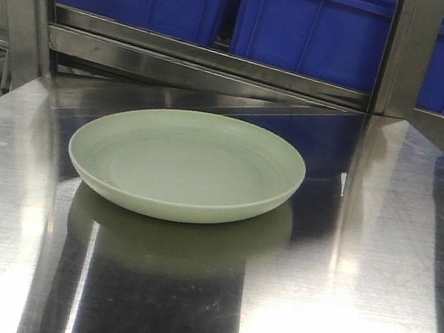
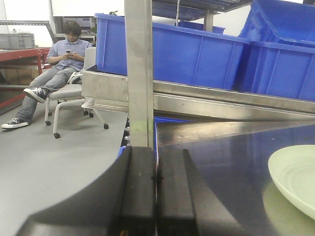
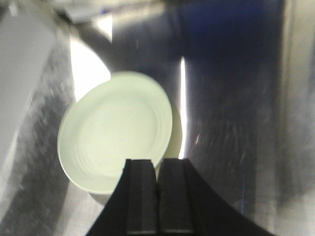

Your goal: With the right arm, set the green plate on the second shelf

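The green plate (image 1: 187,165) lies flat and upright on the shiny steel surface (image 1: 385,260), a little left of the middle. No gripper shows in the front view. In the right wrist view my right gripper (image 3: 157,161) is shut with nothing between its fingers. It looks down from above, its tips over the near right rim of the green plate (image 3: 115,132). My left gripper (image 2: 156,153) is shut and empty, low at the surface's left edge. The green plate (image 2: 295,179) sits off to its right.
Blue plastic bins (image 1: 311,29) stand on a steel shelf rail (image 1: 205,58) behind the plate. Steel uprights (image 1: 409,52) frame the rack, and one post (image 2: 139,73) stands right ahead of the left gripper. A seated person (image 2: 61,59) is far left.
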Available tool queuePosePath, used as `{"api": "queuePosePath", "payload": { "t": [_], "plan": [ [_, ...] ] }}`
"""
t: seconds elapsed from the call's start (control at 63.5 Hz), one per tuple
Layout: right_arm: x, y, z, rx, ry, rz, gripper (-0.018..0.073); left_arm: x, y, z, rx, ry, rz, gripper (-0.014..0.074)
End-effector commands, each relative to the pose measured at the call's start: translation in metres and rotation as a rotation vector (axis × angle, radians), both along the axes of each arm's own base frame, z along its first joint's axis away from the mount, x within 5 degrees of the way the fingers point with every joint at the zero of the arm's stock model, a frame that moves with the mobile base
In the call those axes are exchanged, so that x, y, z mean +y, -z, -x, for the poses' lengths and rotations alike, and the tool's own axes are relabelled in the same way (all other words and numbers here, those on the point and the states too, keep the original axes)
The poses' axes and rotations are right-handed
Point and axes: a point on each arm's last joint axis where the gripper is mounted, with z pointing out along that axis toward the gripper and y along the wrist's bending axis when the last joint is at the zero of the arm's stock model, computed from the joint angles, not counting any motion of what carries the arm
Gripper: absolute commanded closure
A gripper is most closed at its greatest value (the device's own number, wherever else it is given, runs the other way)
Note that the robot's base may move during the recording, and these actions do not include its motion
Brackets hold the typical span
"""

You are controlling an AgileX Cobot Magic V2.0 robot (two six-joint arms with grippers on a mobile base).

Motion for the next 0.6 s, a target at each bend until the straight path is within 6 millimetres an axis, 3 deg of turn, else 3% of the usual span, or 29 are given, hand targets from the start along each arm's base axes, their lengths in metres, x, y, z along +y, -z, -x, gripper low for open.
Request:
{"api": "queuePosePath", "payload": {
  "t": [0.0, 0.205, 0.299, 0.457, 0.583],
  "plan": [
    [0.011, 0.000, -0.019, 0.002, -0.027, -0.033, 0.0499, 0.000, 0.005, 0.000, -0.056, 0.001, 0.013, 0.0466],
    [0.036, 0.037, -0.051, 0.120, -0.101, 0.012, 0.0468, 0.000, 0.005, 0.000, -0.056, 0.001, 0.013, 0.0466],
    [0.042, 0.050, -0.063, 0.156, -0.098, 0.009, 0.0316, 0.000, 0.005, 0.000, -0.056, 0.001, 0.013, 0.0466],
    [0.047, 0.065, -0.080, 0.176, -0.070, -0.030, -0.0074, 0.000, 0.005, 0.000, -0.056, 0.001, 0.013, 0.0466],
    [0.054, 0.082, -0.091, 0.246, -0.061, -0.070, -0.0056, 0.000, 0.005, 0.000, -0.056, 0.001, 0.013, 0.0466]
  ]
}}
